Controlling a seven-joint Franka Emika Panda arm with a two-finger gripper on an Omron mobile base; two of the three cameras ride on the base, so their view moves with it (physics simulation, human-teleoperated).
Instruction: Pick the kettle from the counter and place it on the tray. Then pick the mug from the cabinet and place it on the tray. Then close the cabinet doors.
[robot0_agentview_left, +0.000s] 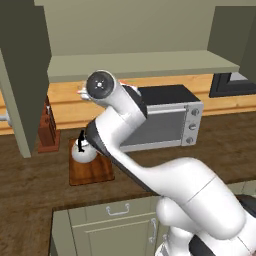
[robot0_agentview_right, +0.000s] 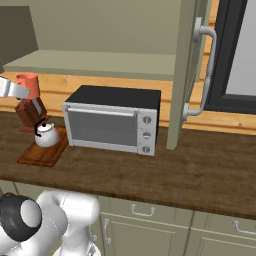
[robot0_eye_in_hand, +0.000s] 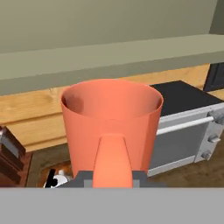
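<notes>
My gripper (robot0_eye_in_hand: 113, 180) is shut on the orange-red mug (robot0_eye_in_hand: 111, 116), whose handle faces the hand camera. In the right base view the mug (robot0_agentview_right: 28, 85) hangs in the air at the far left, just below the open cabinet's pale shelf (robot0_agentview_right: 100, 62) and above the knife block. The silver-white kettle (robot0_agentview_right: 46, 135) stands on the reddish-brown tray (robot0_agentview_right: 42, 154) on the dark counter (robot0_agentview_right: 190, 175), lower than the mug. In the left base view the kettle (robot0_agentview_left: 82, 151) and tray (robot0_agentview_left: 95, 172) sit behind my arm. Both olive-green cabinet doors (robot0_agentview_right: 186, 75) (robot0_agentview_left: 20, 85) stand open.
A grey toaster oven (robot0_agentview_right: 112, 120) stands on the counter right of the tray. A brown knife block (robot0_agentview_right: 31, 112) stands just behind the tray. The right door's silver handle (robot0_agentview_right: 206, 70) juts out to the right. A dark window frame (robot0_agentview_right: 230, 60) is at the right.
</notes>
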